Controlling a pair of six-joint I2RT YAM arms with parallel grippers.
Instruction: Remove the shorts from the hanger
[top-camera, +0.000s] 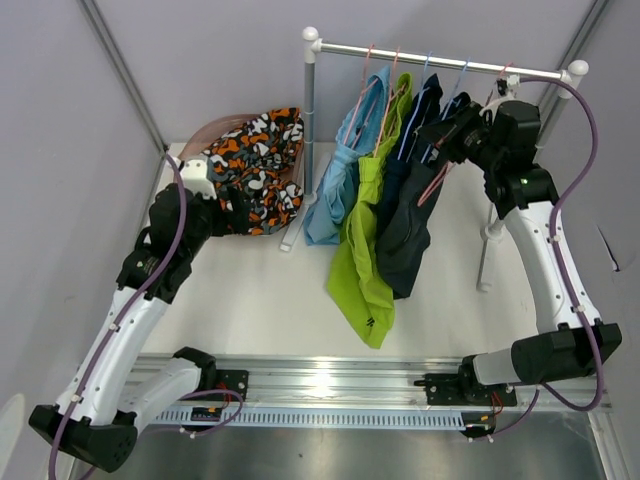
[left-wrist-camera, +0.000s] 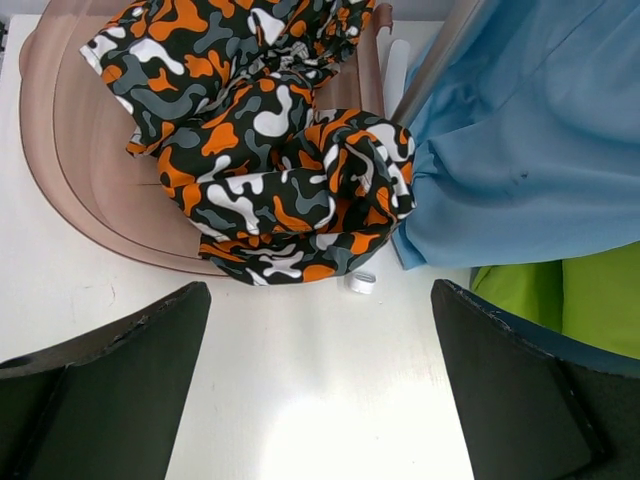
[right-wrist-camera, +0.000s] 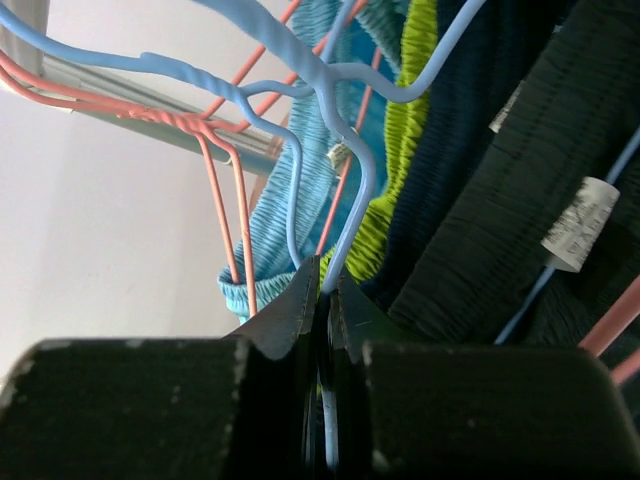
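Four shorts hang on wire hangers from the rail (top-camera: 440, 60): light blue shorts (top-camera: 335, 190), lime green shorts (top-camera: 362, 270) and two dark navy shorts (top-camera: 405, 235). My right gripper (right-wrist-camera: 325, 285) is shut on the thin light blue hanger wire (right-wrist-camera: 355, 200), just beside the navy waistbands (right-wrist-camera: 500, 200). In the top view the right gripper (top-camera: 450, 130) is up at the rail's right part. The orange-black-white patterned shorts (left-wrist-camera: 270, 160) lie bunched in a pinkish basket (left-wrist-camera: 80, 170). My left gripper (left-wrist-camera: 320, 380) is open and holds nothing, over bare table just in front of them.
The rack's white posts stand at the back middle (top-camera: 311, 110) and right (top-camera: 490, 230). The white end of the rack's foot lies on the table by the patterned shorts. Pink hanger wires (right-wrist-camera: 235, 210) crowd the blue one. Grey walls close in the left and back.
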